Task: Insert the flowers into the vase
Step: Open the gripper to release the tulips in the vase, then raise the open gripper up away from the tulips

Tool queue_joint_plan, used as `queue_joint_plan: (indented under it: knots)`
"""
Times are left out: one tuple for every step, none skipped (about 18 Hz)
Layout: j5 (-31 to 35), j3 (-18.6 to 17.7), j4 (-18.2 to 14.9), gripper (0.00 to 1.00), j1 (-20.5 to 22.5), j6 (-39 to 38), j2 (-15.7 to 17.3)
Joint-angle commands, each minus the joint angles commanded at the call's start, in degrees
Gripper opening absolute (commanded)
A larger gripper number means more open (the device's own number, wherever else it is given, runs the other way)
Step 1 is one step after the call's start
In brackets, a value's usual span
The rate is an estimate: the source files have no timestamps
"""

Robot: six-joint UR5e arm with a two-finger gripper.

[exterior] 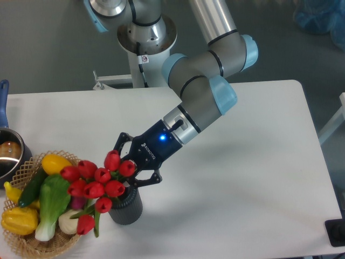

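The flowers (96,182), a bunch of red tulip buds with green stems and leaves, hang tilted over the left side of the vase (127,209). The vase is a short dark grey ribbed cylinder standing near the table's front edge. Its mouth is mostly covered by buds and by the gripper. My gripper (129,168) reaches down from the upper right, just above the vase's mouth, and is shut on the flowers at their stem end. The fingertips are hidden behind the buds. The lowest buds (85,224) droop over the basket's rim.
A wicker basket (21,244) holding yellow, green and white vegetables stands just left of the vase at the front left corner. A metal pot (7,154) sits at the left edge. The arm's base is mounted behind the table.
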Motion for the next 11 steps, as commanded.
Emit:
queue_joint_plan:
  knots:
    - [0.4,-0.2,0.0,1.0,0.1,0.1,0.0]
    - [0.8,-0.2,0.1,1.0,0.3,0.1,0.1]
    - [0.9,-0.3,0.1,1.0,0.6,0.2,0.1]
    - [0.9,-0.3,0.1,1.0,1.0,0.3,0.1]
    - [0.9,-0.3,0.1,1.0,1.2,0.5,0.1]
    - [1.0,-0.5,0.0,1.0,2.0,1.2,0.2]
    - [1.8,-0.9,-0.1,1.0,2.3,2.1,0.4]
    - [3.0,-1.0,-0.1,1.0,2.5,2.9,0.8]
    - [4.5,-1.1,-0.1,1.0,2.6,3.4,1.1]
    - [5.6,-1.1,-0.2,1.0,2.6,3.8,1.5]
    - [6.9,-1.1,-0.1,1.0,2.7,3.9,1.8]
